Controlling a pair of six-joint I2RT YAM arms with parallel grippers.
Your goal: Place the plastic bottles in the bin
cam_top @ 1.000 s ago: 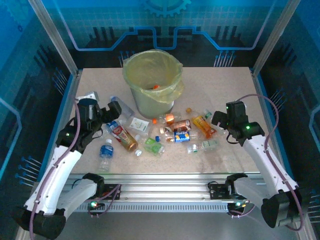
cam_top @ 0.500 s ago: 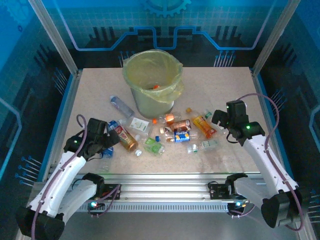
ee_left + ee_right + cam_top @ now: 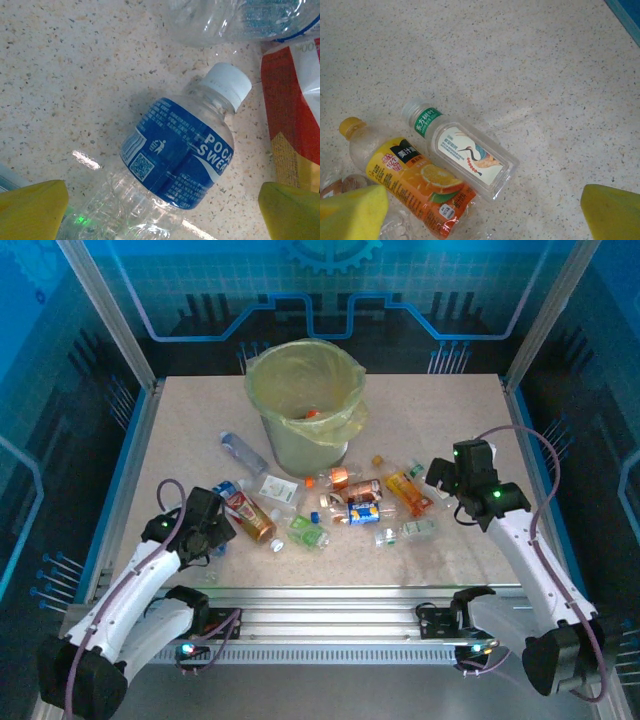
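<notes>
1. The left pincer (image 3: 161, 212) stands wide apart, its two yellow fingers (image 3: 31, 210) low on either side of a small clear plastic bottle with a blue wrap label and a white cap (image 3: 182, 155).
2. That bottle lies on its side on the speckled beige tabletop (image 3: 420, 410), cap pointing away from the pincer and its clear lower body running in between the fingers. I cannot tell whether either finger touches it.
3. Just beside its cap lie a bottle with a red and gold label (image 3: 292, 130) and a crumpled clear bottle (image 3: 235, 20).
4. From above, the left pincer (image 3: 215, 530) sits at the near left of the table, well apart from the round grey bin with the yellow-green bag (image 3: 290, 450), which stands at the far middle.
5. The right pincer (image 3: 482, 212) is also spread open and grips nothing.
6. Ahead of it lie two bottles side by side: an orange-juice bottle with a yellow cap (image 3: 417, 187), close to one finger, and a clear squarish bottle with a bird label and a green neck band (image 3: 465, 155).
7. More bottles are scattered between the arms in front of the bin (image 3: 350, 505), and one clear bottle (image 3: 243, 453) lies alone left of the bin.
</notes>
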